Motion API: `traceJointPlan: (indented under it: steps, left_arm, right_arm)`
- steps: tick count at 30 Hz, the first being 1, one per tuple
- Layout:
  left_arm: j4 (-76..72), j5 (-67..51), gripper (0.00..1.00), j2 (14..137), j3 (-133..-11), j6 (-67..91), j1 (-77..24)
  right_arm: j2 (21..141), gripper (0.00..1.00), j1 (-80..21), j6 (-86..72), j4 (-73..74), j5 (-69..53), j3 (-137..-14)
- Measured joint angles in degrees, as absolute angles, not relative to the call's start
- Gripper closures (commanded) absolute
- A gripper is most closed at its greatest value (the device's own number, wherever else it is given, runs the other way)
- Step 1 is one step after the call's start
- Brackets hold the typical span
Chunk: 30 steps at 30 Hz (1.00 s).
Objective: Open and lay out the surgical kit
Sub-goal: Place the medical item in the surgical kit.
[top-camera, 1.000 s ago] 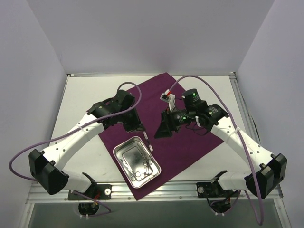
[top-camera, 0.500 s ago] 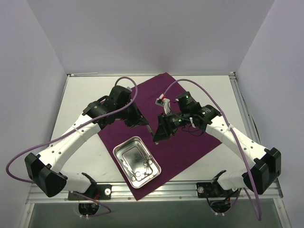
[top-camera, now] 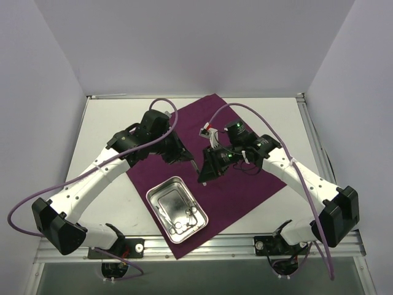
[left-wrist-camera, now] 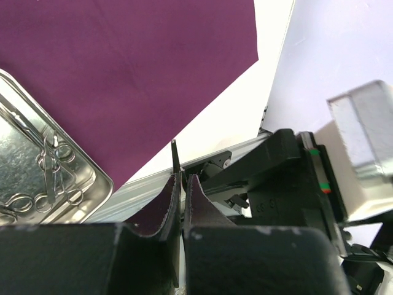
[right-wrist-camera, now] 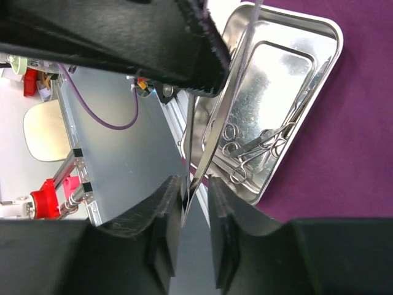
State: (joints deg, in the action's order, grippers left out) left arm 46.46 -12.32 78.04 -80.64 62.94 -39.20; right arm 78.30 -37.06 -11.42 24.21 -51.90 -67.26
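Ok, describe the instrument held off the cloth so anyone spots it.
Over the maroon cloth, beyond the steel tray, the two claws meet. Between them runs a slim steel instrument, pinched in the left claw, its other end inside the right claw. Unlike the ring-handled instruments, it is not in the tray.

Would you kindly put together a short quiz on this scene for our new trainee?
1. True or false: the steel tray sits entirely off the purple cloth.
2. Which pincer is clamped on the slender metal instrument held up above the cloth? A) left B) right C) neither
3. Fill in: the ring-handled instruments lie inside the ____.
Key: 1 false, the tray rests on the cloth. 2 A: the left pincer is shut on it, while the right pincer stands open around it. 3 tray.
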Motion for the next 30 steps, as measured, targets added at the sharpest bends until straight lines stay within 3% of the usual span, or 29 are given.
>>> traceJointPlan:
  steps: [1, 2, 4, 5, 6, 10, 14, 15, 23, 30]
  left_arm:
    - [46.3, -12.4, 0.98, 78.0, -80.6, 63.0, -39.2]
    - [46.2, -12.4, 0.98, 78.0, -80.6, 62.9, -39.1]
    - [46.3, -12.5, 0.96, 78.0, -80.6, 62.8, -38.9]
    - [46.3, -12.4, 0.89, 78.0, -80.5, 62.8, -38.8]
    - [46.3, -12.4, 0.65, 78.0, -80.4, 62.7, -38.7]
    - [45.7, -13.1, 0.16, 77.6, -79.9, 62.5, -37.5]
    - [45.9, -13.6, 0.0, 76.7, -79.8, 60.9, -33.4]
    - [46.4, -13.6, 0.06, 76.6, -80.0, 59.9, -31.8]
    - [55.6, -11.0, 0.06, 80.8, -90.3, 40.0, -21.7]
    - [58.4, -7.4, 0.06, 80.5, -85.9, 26.2, -21.5]
  right_arm:
    - [78.6, 0.81, -37.1, -11.3, 24.2, -51.9, -67.3]
    - [78.8, 0.95, -37.2, -11.3, 24.2, -51.9, -67.3]
    - [79.2, 1.0, -37.2, -11.2, 24.4, -51.4, -67.4]
    - [79.4, 1.0, -37.1, -11.4, 24.5, -51.2, -67.4]
    - [79.6, 1.0, -37.1, -11.3, 24.5, -51.0, -67.6]
    - [80.1, 1.0, -37.2, -9.7, 26.1, -47.1, -69.0]
    - [81.7, 1.0, -37.1, -7.0, 29.2, -39.6, -72.8]
    - [82.5, 1.0, -37.1, -6.2, 29.9, -36.4, -74.3]
    - [97.1, 1.0, -31.3, 1.1, 35.4, -16.5, -87.2]
    - [111.9, 1.0, -21.2, 6.7, 35.9, -6.0, -95.0]
